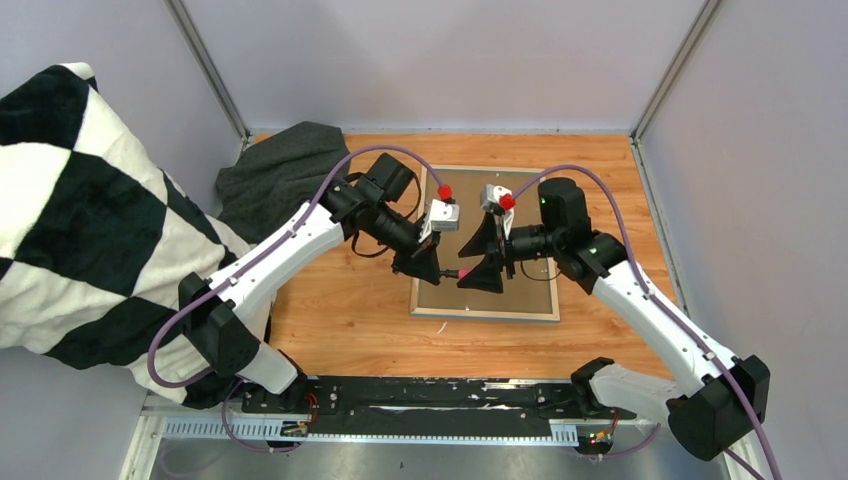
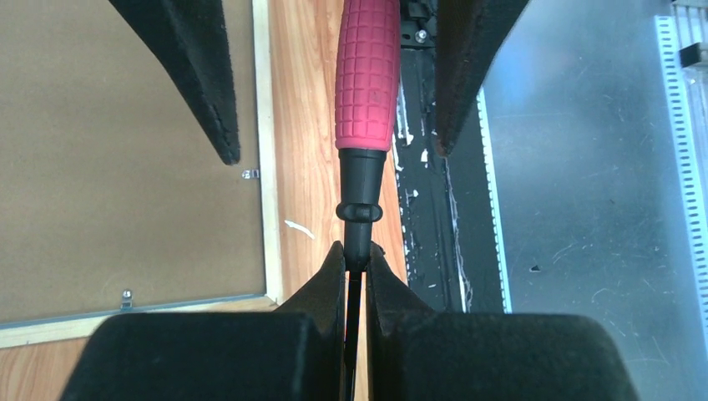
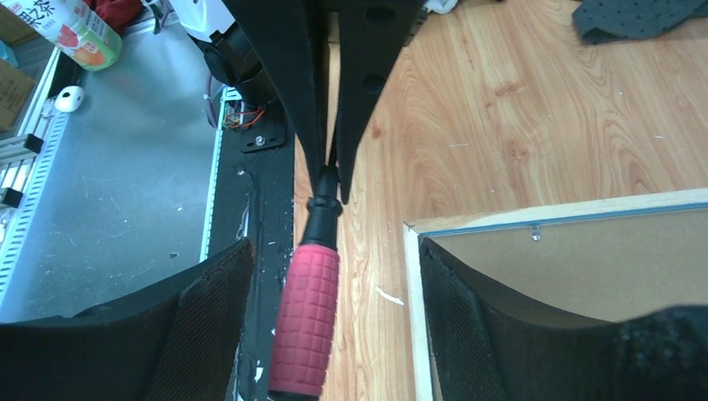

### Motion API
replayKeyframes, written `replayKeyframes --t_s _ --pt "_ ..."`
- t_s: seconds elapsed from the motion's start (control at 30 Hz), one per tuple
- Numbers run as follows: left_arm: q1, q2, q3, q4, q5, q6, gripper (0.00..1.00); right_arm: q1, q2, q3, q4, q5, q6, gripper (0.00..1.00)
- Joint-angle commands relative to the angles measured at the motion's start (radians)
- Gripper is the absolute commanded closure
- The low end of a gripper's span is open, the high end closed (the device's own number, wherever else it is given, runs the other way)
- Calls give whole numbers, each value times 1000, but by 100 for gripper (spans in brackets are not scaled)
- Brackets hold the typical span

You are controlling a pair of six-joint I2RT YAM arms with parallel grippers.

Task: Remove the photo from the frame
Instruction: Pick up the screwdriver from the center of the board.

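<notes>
A red-handled tool (image 2: 367, 75), perhaps a screwdriver, is above the wooden table (image 1: 340, 310); grey cloth (image 1: 280, 170) lies far left.

Pale wood frame (image 1: 485, 315), matt board (image 1: 530, 295)

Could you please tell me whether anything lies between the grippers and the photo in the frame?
Yes. The frame lies back up, and its brown backing board covers the opening, with small metal tabs at its edge. No photo shows.

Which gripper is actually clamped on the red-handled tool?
The left gripper: its fingers are pinched shut on the black shaft of the tool. The right gripper stands open, fingers spread either side of the red handle.
</notes>
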Motion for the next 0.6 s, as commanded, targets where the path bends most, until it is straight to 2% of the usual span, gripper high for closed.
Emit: replayKeyframes --t_s 0.0,0.2,0.57 --pt "34 -1 37 12 82 -4 100 -44 -20 -24 75 -25 57 25" --pt "52 -16 63 12 94 -12 100 -89 -19 -71 260 -19 216 20" --pt "54 3 97 13 82 -40 100 -90 39 -93 493 -61 423 21"
